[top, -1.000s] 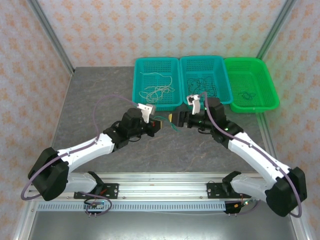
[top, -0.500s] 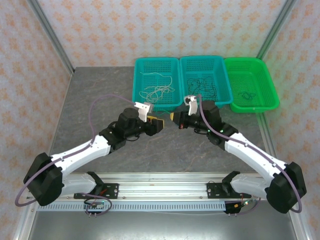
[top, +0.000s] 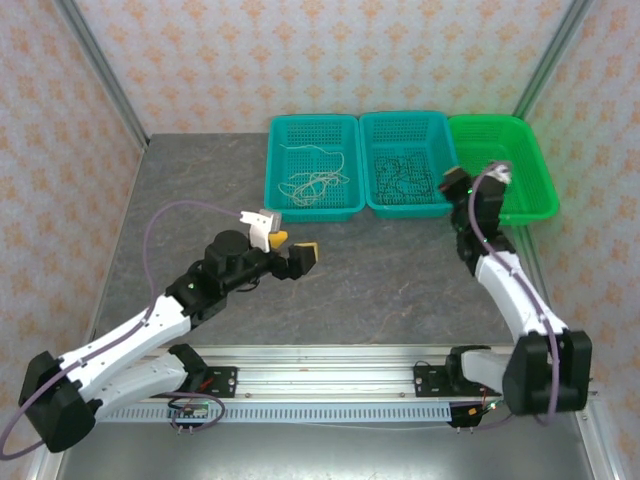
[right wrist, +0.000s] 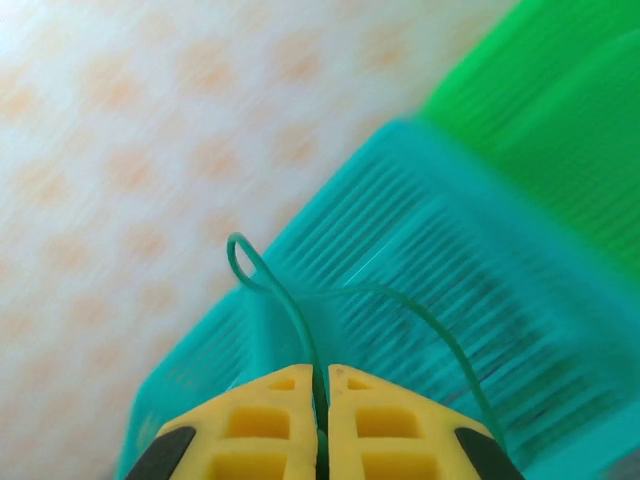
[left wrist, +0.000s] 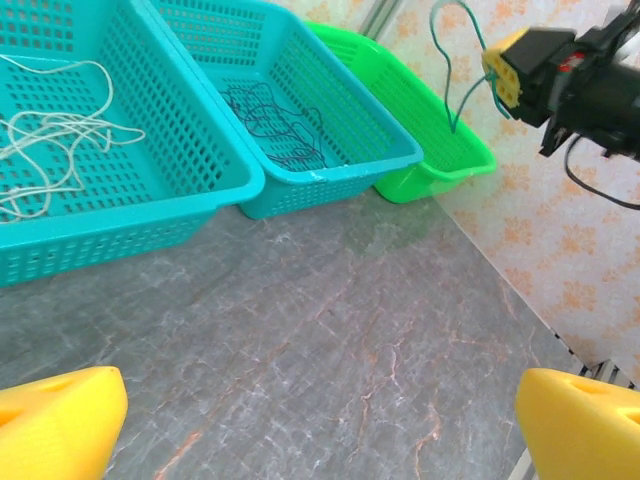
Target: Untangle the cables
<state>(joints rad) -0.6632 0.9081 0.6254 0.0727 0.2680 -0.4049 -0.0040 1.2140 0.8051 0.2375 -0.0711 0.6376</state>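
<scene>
My right gripper (right wrist: 321, 380) is shut on a thin teal-green cable (right wrist: 286, 296) that loops up out of its yellow fingertips. In the left wrist view that gripper (left wrist: 503, 78) hangs in the air by the green basket (left wrist: 420, 120), the cable (left wrist: 447, 60) dangling from it. From above it (top: 455, 187) sits over the edge between the middle and green baskets. My left gripper (top: 293, 246) stands wide open over bare table, with nothing between its fingers (left wrist: 60, 425). Whitish cables (top: 312, 181) lie in the left teal basket, black cables (top: 402, 175) in the middle one.
Three baskets stand in a row at the back: left teal (top: 277, 160), middle teal (top: 450, 170) and green (top: 535, 180), which has a small dark cable (top: 492, 188) in it. Patterned walls close the back and both sides.
The two grippers met at mid-table. The left one opened and drew back left. The right one shut on the teal-green cable and swung right and up toward the green basket.
</scene>
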